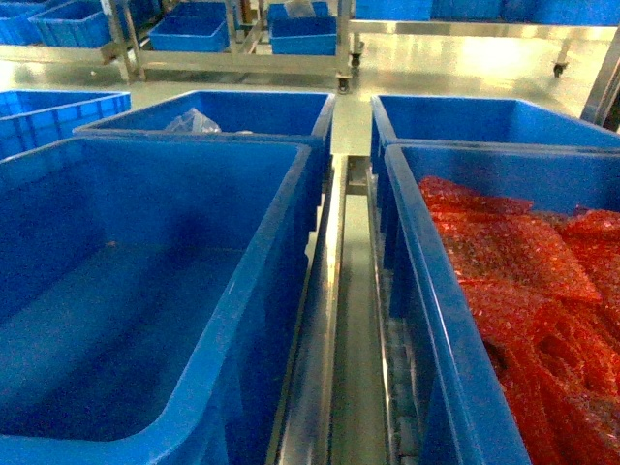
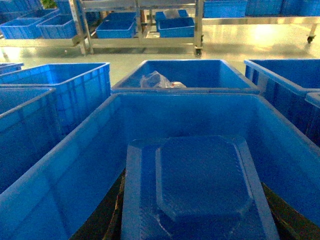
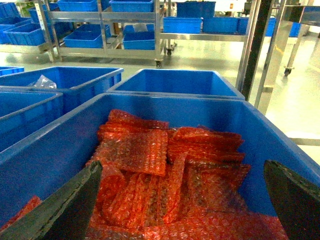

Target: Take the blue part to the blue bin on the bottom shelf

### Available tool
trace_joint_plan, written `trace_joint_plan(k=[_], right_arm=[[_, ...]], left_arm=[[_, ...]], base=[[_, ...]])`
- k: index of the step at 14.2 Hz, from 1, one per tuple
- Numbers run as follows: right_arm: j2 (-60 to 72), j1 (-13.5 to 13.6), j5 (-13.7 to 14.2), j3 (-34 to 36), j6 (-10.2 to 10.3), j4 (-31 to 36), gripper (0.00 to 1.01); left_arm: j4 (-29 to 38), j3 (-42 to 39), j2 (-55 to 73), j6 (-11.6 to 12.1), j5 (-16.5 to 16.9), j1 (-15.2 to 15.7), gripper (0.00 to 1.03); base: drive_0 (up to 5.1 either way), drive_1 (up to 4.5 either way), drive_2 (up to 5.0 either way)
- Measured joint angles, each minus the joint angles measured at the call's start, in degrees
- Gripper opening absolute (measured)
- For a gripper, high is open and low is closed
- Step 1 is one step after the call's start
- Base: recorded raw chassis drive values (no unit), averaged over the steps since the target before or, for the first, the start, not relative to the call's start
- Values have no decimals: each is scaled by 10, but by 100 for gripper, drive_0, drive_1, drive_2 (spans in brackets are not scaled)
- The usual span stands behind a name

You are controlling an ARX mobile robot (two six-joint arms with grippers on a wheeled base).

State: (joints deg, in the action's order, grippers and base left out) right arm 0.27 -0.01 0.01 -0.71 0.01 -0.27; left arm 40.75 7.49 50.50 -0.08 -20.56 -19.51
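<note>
The blue part point(image 2: 200, 185), a flat moulded piece with a raised octagonal middle, fills the bottom of the left wrist view. My left gripper point(image 2: 195, 181) is shut on it, with dark fingers point(image 2: 107, 215) showing at both its sides. It hangs over an empty large blue bin point(image 2: 90, 165), the near left blue bin point(image 1: 145, 291) in the head view. This bin rests beside steel rails point(image 1: 325, 310) of a rack level. My right gripper point(image 3: 182, 165) is open above a bin of red bubble wrap point(image 3: 165, 170). Neither gripper appears in the head view.
A bin with red bubble wrap point(image 1: 523, 291) stands at the right. Two more blue bins point(image 1: 242, 116) stand behind, one holding a clear plastic bag point(image 1: 192, 122). A steel rack with small blue bins point(image 1: 189, 34) stands across the floor. A steel upright point(image 3: 255, 45) rises at the right.
</note>
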Motion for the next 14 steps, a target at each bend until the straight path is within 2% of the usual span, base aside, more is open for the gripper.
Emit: trace_joint_plan(k=[1, 14], right_arm=[[0, 0, 0, 0, 0, 0, 98], [0, 0, 0, 0, 0, 0, 98]], left_arm=[[0, 0, 0, 0, 0, 0, 44], [0, 0, 0, 0, 0, 0, 44]], base=[[5, 414, -404], [0, 0, 0]])
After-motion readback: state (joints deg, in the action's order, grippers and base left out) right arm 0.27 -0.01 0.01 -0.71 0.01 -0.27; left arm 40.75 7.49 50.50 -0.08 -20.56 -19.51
